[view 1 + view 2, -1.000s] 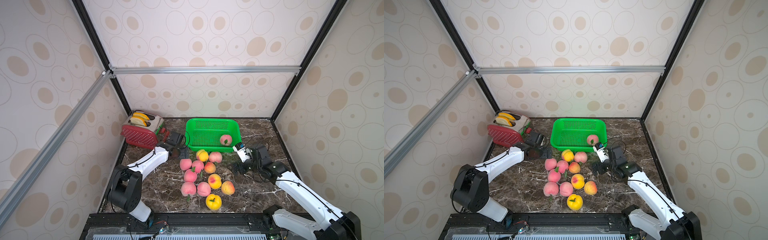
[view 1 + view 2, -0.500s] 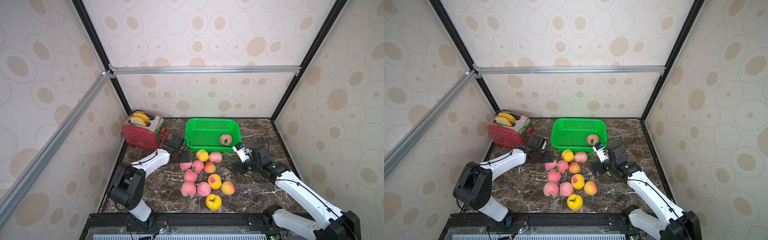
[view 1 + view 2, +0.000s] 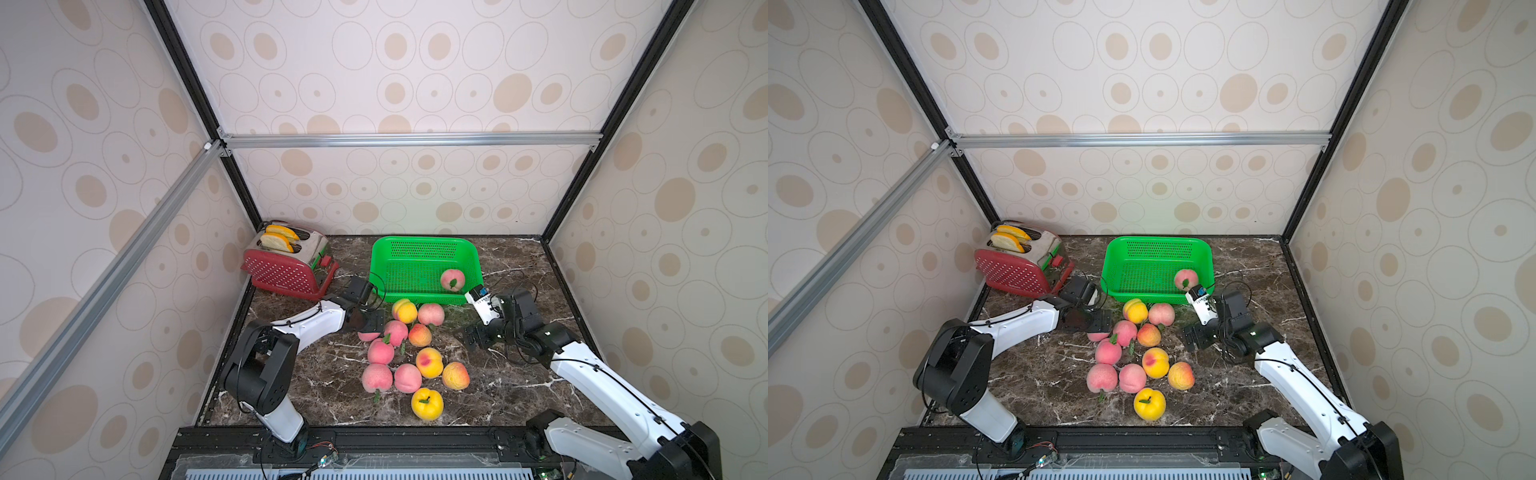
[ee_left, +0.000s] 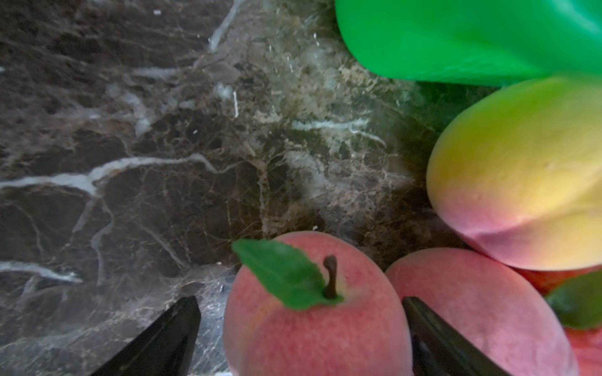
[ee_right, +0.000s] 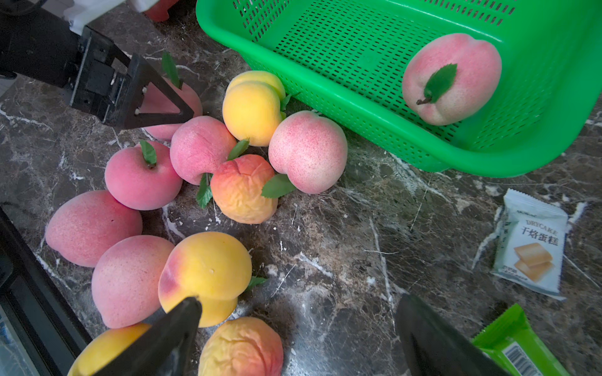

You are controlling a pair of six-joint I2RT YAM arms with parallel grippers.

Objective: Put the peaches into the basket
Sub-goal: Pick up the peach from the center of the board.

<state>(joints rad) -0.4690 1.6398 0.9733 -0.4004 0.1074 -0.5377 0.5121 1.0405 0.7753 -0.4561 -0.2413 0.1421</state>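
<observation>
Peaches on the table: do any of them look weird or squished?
Yes. Two have creased, dented skin: the wrinkled orange peach with leaves beside it, and a second orange peach farther from the basket. The other peaches look smooth.

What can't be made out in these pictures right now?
- Pink peach under the left gripper: mostly covered by it in both top views; cut off by the edge in the left wrist view.
- Green packet: cut off by the right wrist view's edge.
- Basket: blurred in the left wrist view.
</observation>
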